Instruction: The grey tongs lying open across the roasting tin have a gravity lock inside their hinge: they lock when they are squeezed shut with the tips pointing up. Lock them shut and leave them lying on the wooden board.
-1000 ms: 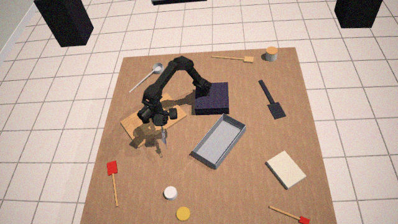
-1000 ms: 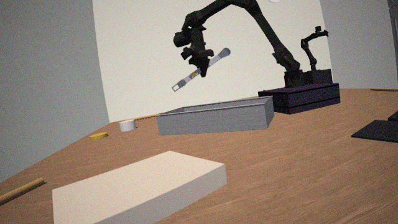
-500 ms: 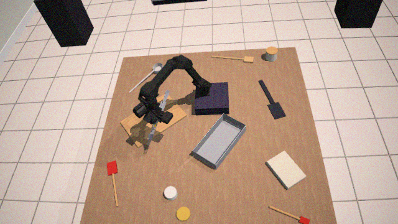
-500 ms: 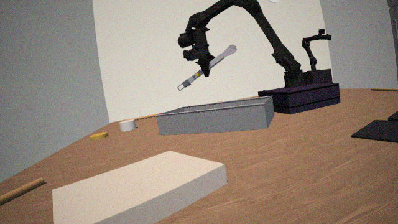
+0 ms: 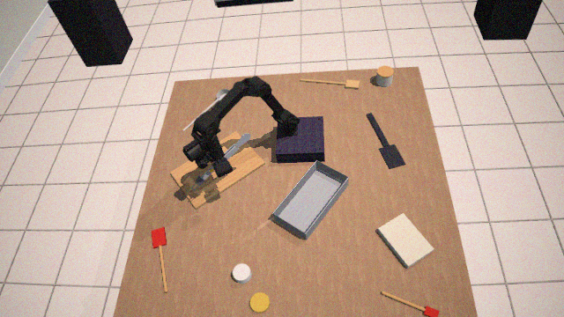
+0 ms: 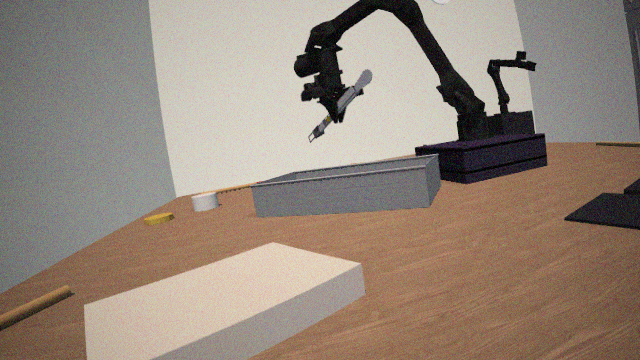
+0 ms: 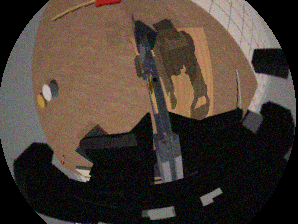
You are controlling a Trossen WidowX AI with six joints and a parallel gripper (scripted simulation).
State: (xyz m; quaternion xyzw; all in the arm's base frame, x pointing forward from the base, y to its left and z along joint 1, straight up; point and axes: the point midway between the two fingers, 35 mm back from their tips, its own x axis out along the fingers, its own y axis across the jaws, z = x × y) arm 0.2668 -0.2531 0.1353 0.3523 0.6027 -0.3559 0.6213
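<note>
My gripper (image 6: 339, 119) (image 7: 155, 114) is shut on the grey tongs (image 5: 238, 147) (image 6: 354, 94) (image 7: 160, 106) and holds them in the air, well above table height. The tongs slant: the broad rounded tip end is up to the right in the exterior view, the hinge end with its wire loop down to the left. Their arms look pressed together; whether the lock has caught cannot be seen. The wooden board (image 5: 251, 162) (image 7: 206, 65) lies below, partly covered by the arm and its shadow. The roasting tin (image 5: 288, 228) (image 6: 345, 192) stands apart, holding nothing.
The dark base block (image 5: 304, 136) (image 6: 505, 155) is behind the tin. A ladle (image 5: 198, 116) lies behind the board, a red spatula (image 5: 159, 238) in front. A white tub (image 5: 241, 273) (image 6: 205, 201), a yellow disc (image 5: 259, 302) and a cream block (image 5: 405, 239) (image 6: 230, 290) are farther off.
</note>
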